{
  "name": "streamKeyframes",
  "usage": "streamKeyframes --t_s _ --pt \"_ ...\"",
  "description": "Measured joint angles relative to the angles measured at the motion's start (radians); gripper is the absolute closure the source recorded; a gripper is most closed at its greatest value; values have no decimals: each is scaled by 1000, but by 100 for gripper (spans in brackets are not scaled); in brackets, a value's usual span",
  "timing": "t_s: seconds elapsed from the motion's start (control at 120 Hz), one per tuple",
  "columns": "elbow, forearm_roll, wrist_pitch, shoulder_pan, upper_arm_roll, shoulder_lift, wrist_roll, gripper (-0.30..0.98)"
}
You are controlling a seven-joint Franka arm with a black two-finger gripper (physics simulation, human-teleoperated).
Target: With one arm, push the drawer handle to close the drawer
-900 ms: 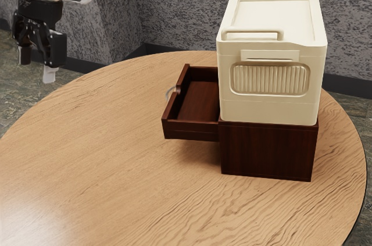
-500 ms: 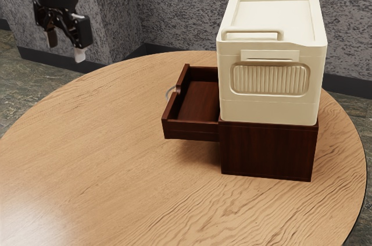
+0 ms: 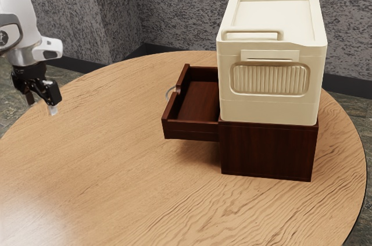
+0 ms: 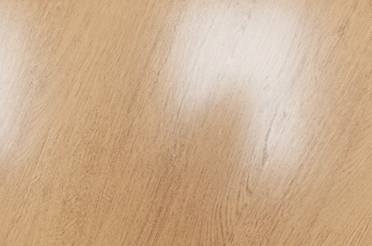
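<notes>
Hovering with empty gripper [image 3: 40, 104] spread, well apart from the handle [image 3: 169, 92] on the outer face of the extended drawer [image 3: 191, 130], apparently at the approach stage, with lining up and pushing toward the cabinet [image 3: 267, 150] likely next.

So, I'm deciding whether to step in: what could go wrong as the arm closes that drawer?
The handle is thin and curved, so the open gripper, now well short of it, might slip off or push unevenly and jam the drawer. The cabinet stands loose-looking on the table; a hard push could slide it.
</notes>
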Motion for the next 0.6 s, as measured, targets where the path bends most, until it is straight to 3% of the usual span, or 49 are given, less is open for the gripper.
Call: streamKeyframes --t_s 0.117,0.217,0.383,0.5,0.517,0.6 --pt "6 41 104 -27 29 55 138 2" --pt "23 49 246 -111 139 132 313 2" --pt "70 -113 397 -122 196 317 586 2" --pt "79 -214 446 -113 197 354 745 2" --pt "78 -222 451 -82 166 357 765 2" --pt "77 -251 471 289 -204 361 859 2"
